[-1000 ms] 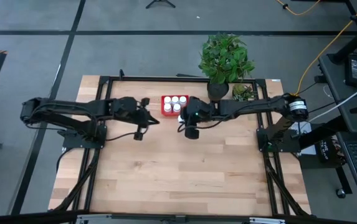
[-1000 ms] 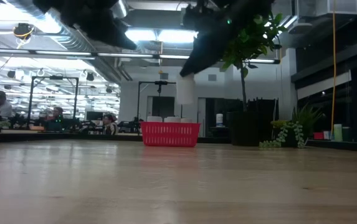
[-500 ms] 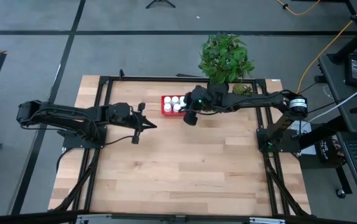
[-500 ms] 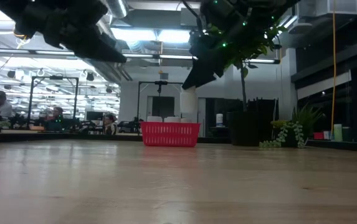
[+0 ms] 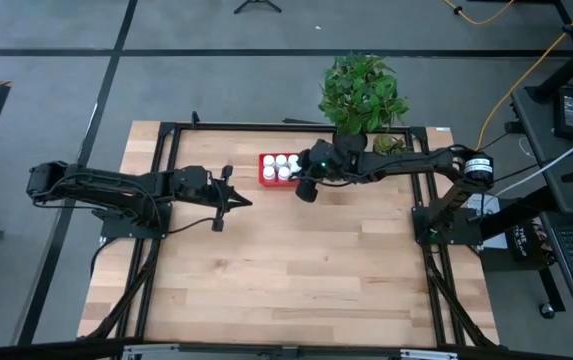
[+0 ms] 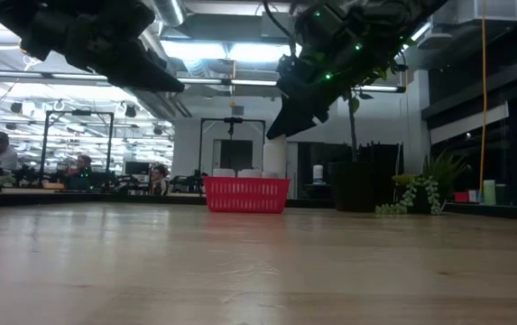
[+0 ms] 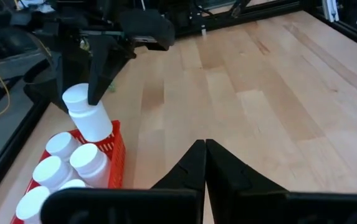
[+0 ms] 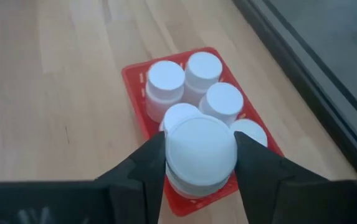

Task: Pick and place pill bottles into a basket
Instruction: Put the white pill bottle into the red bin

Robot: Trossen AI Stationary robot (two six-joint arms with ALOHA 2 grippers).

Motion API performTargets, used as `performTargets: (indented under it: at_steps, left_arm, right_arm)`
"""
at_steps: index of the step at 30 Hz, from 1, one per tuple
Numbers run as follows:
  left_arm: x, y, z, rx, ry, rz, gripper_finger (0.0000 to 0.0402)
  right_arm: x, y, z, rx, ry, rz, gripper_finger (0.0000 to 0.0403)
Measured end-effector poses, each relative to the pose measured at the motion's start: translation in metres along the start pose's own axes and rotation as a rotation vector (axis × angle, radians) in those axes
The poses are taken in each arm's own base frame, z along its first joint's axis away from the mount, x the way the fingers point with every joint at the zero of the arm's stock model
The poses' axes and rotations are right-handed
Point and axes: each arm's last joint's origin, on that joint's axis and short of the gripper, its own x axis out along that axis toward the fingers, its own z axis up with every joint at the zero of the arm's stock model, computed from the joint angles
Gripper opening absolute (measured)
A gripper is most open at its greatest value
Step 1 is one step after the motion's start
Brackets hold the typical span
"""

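Five bottles seemingly sit in the basket; right pincer grasps the last bottle above it; left pincer clenched, empty.

Red basket: small, rectangular, low perforated walls; sits on the wooden table near its far edge. Five pill bottles stand upright inside, white with white caps, packed close together. Sixth pill bottle, same type, is held low at the basket's right end, its bottom at rim level, tilted, cap up, one slot beneath it unfilled
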Motion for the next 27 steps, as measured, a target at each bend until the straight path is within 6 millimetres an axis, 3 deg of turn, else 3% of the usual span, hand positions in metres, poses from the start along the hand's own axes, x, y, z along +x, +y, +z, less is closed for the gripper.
performTargets:
  at_steps: [9,19,27]
  left_arm:
    - [0.000,-0.001,0.000,0.001,-0.001,-0.008,0.0001]
    - [0.000,-0.001,0.000,0.002,0.000,-0.008,0.0002]
    - [0.000,-0.001,0.000,0.004,0.002,-0.009,0.0002]
  right_arm:
    - [0.002,-0.008,-0.001,0.024,-0.007,-0.019,0.0151]
    - [0.030,-0.004,-0.017,0.018,0.039,-0.020,0.0151]
    - [0.035,-0.003,-0.018,0.020,0.029,-0.011,0.0151]
